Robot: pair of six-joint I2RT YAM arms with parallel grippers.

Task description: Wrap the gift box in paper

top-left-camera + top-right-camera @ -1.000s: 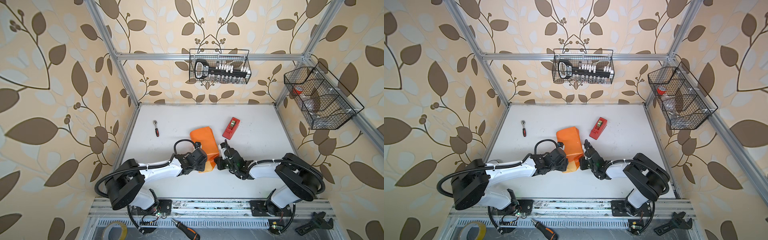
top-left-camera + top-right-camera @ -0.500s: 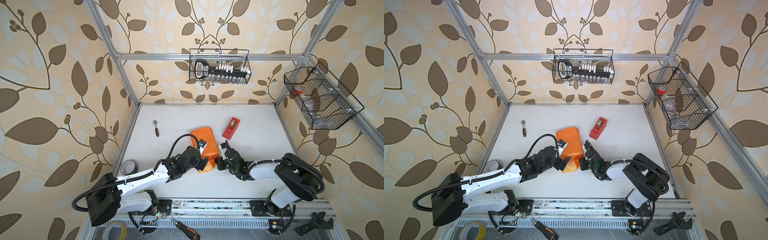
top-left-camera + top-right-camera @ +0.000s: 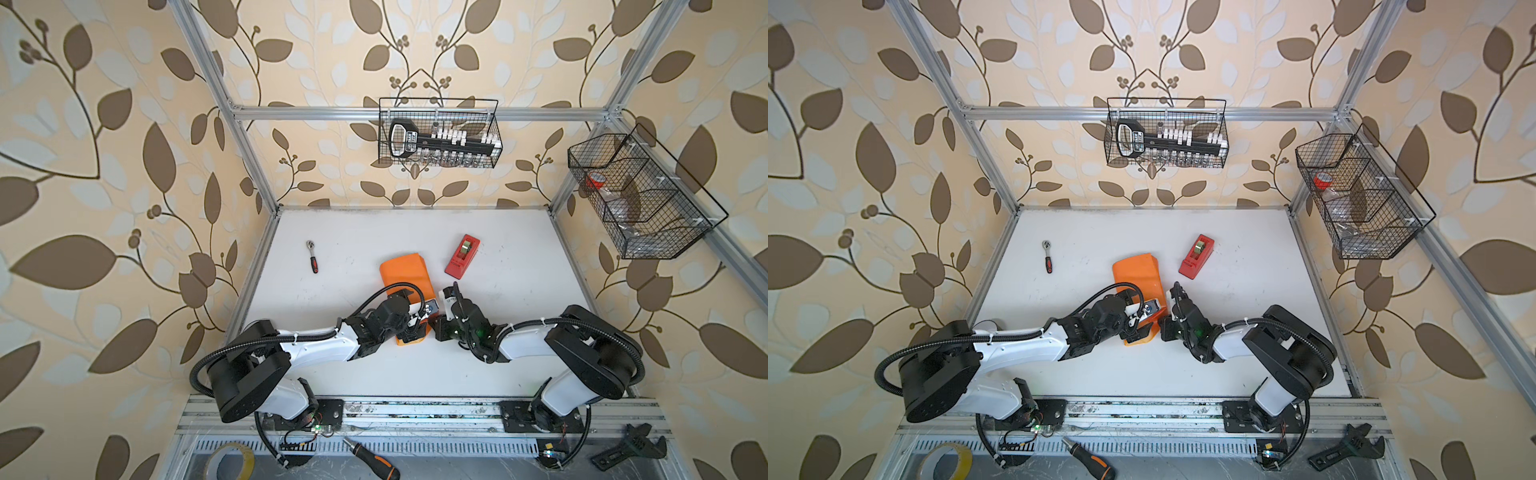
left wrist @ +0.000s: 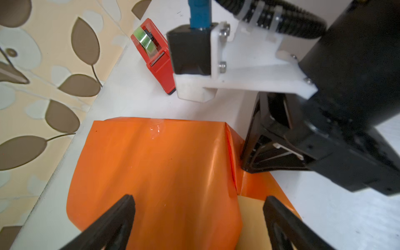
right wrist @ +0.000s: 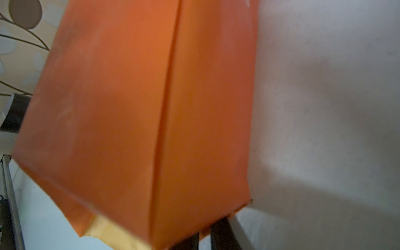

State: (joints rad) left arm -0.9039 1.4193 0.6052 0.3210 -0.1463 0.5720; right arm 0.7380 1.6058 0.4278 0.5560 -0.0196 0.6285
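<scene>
Side-fold step. Left end effector (image 4: 199, 198) wide open, empty, paper (image 4: 162, 162) just beneath. Right end effector (image 4: 246, 166) closed, pinning its edge. Next probably tape dispenser (image 4: 155, 56), beyond the right end effector.

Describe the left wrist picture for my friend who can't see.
Folded orange paper fills the middle, with the open left gripper poised over it. The right gripper pinches the paper's edge, and a red tape dispenser sits behind on the table.

Beige wallpaper (image 3: 104, 208) with brown leaves (some pale ones mixed in) covers the walls behind an aluminium frame (image 3: 316, 113). Soft, even light falls on the white tabletop (image 3: 374, 232). A wire basket (image 3: 438, 99) hangs at the back, and a second basket (image 3: 656, 245) hangs on the right.
</scene>
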